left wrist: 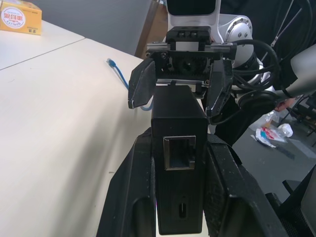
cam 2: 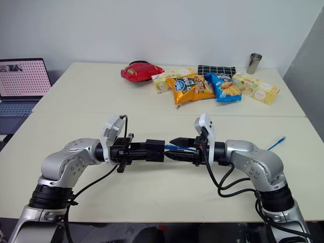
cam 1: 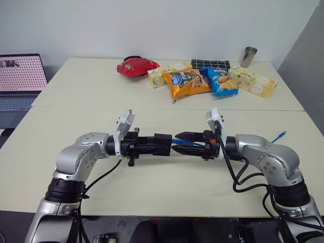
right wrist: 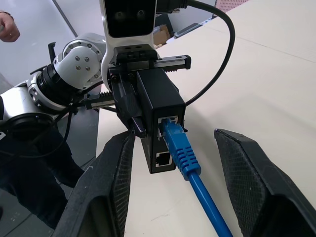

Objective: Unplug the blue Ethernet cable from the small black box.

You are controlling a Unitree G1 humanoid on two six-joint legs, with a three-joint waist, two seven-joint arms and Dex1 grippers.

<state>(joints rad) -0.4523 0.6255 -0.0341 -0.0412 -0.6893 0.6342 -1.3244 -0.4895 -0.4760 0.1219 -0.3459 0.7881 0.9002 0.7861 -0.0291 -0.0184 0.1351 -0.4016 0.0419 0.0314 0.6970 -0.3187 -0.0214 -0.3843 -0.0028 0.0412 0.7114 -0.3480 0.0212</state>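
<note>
Gripping small black box (right wrist: 159, 114), left end effector (cam 1: 161, 146) clamped; blue Ethernet cable (right wrist: 185, 157) plugged; right end effector (right wrist: 180, 185) apart.

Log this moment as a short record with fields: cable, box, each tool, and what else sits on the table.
box: small black box clamped in the left tool, held above the table
cable: blue Ethernet cable plugged into one port of the box; the port beside it empty
right tool: right tool open, one finger on each side of the plug, not closed on it
cable far end: free plug lying near the table's right edge
table far side: snack bags, metal cup
</note>
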